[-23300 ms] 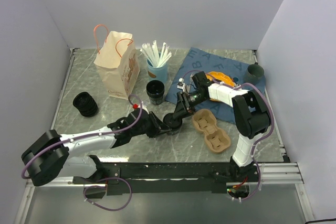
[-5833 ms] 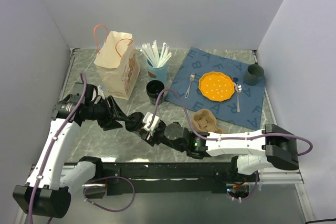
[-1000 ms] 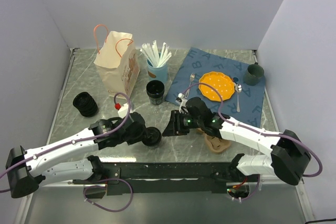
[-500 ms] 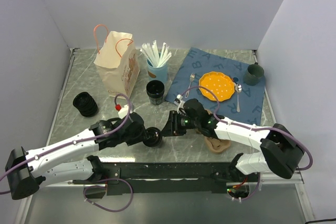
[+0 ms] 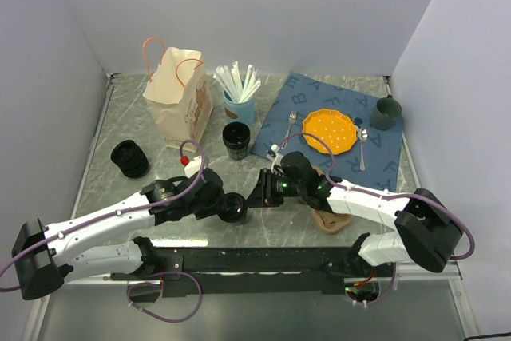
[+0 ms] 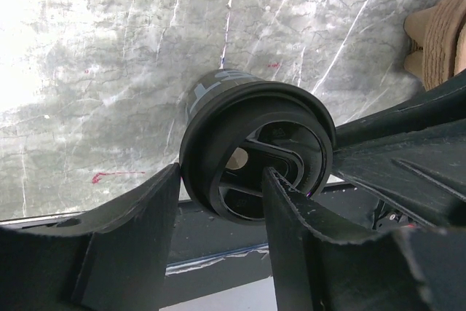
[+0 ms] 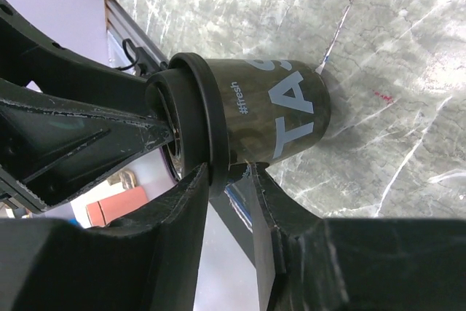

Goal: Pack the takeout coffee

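Surface, left to right. A black round object lies far left, with a paper bag behind it. Next come a blue cup of straws and an open black cup, both upright.

Left gripper – part open at the lidded coffee cup, its fingers on either side of the lid. The cup is upright near the front edge, lid facing up. I cannot tell whether its base touches the surface.

Right gripper – its fingers are narrowly apart, tips at the lid's rim. I cannot tell whether they grip it.

A cardboard cup carrier sits just right of this, partly under the right arm. Further back are a blue cloth bearing an orange plate and a grey-green mug.
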You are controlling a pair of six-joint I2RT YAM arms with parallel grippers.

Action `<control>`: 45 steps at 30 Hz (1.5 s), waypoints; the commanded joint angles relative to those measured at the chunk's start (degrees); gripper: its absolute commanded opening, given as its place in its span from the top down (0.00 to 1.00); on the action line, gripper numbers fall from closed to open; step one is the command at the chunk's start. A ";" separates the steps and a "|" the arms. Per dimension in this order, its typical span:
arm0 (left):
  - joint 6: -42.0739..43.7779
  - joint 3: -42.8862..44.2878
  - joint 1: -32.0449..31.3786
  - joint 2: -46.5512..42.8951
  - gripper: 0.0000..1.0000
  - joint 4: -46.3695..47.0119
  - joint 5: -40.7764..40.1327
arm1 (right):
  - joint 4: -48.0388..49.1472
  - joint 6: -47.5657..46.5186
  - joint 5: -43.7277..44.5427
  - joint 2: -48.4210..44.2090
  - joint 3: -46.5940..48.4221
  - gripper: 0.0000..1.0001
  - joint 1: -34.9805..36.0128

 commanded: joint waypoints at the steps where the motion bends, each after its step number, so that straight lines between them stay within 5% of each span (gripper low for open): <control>1: 0.92 1.93 0.21 1.04 0.46 3.28 1.21 | 0.62 -0.99 0.66 0.56 -0.16 0.65 -0.05; 13: -1.46 -1.23 0.30 1.66 0.48 4.25 2.53 | 9.13 3.40 -1.36 0.21 -5.68 0.66 -0.05; 23: -2.69 -2.55 0.30 3.32 0.50 4.69 3.93 | 27.94 7.97 -3.03 3.28 -13.69 0.79 -0.14; 36: -6.46 -7.38 0.21 2.63 0.51 3.46 5.78 | 80.14 16.32 -11.82 35.87 -20.55 0.81 -1.81; 45: -9.19 -10.11 0.30 -0.71 0.51 2.94 6.04 | 70.16 11.50 -12.96 29.33 -19.76 0.69 -2.42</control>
